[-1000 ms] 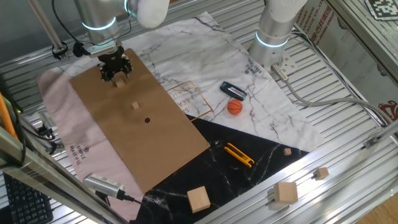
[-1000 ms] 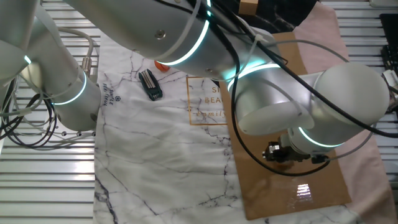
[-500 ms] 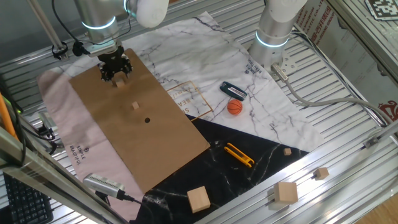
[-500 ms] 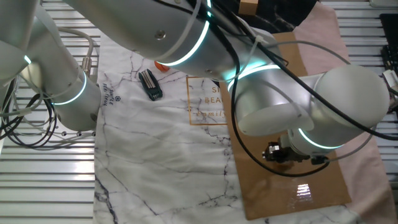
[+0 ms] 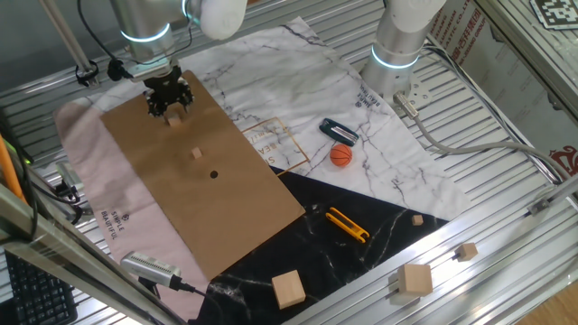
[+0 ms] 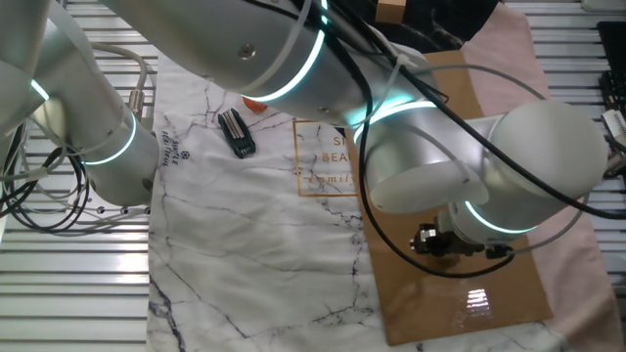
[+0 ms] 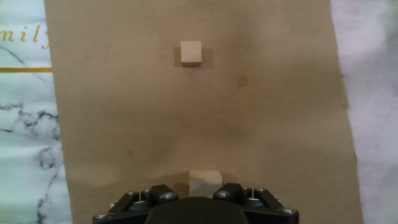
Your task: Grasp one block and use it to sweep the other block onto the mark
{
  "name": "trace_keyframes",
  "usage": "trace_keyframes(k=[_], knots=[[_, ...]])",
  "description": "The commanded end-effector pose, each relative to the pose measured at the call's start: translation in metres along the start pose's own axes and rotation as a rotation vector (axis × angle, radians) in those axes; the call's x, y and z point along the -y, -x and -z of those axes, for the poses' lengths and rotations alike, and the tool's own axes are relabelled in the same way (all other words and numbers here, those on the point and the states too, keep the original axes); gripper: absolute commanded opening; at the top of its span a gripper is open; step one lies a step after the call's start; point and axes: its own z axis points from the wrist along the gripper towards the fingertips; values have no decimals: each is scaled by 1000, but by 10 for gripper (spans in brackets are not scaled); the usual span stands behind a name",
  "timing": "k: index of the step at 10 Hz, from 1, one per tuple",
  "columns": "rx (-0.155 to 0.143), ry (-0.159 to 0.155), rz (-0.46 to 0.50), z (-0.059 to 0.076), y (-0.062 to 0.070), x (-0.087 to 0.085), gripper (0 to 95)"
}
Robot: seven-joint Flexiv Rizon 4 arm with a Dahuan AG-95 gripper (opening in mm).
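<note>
On the brown cardboard [image 5: 181,194] my gripper [image 5: 170,112] stands at the far end. It is half open above one block [image 7: 205,181], a tiny tan cube [image 5: 172,116] that shows between the black fingers [image 7: 160,195] at the bottom of the hand view. The other block [image 5: 197,154] lies on the cardboard ahead of it, in the upper middle of the hand view [image 7: 191,53]. The mark [image 5: 214,174], a small black dot, sits just beyond that block; the hand view does not show it. In the other fixed view the arm [image 6: 469,166] hides both blocks.
An orange ball [image 5: 340,155] and a black clip [image 5: 339,131] lie on the marbled cloth to the right. A yellow tool [image 5: 348,225] and larger pale cubes [image 5: 288,289] [image 5: 416,279] sit near the front. A second arm's base [image 5: 397,50] stands at the back.
The arm has shifted only very slightly. Both blocks and the mark are where they were.
</note>
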Motion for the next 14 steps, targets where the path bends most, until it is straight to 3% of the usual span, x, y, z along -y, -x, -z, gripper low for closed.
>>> trace_keyframes(k=[1, 9, 14], knots=[[10, 5, -1, 0, 0, 1, 570], [3, 29, -13, 0, 0, 1, 570], [1, 24, -19, 0, 0, 1, 570]])
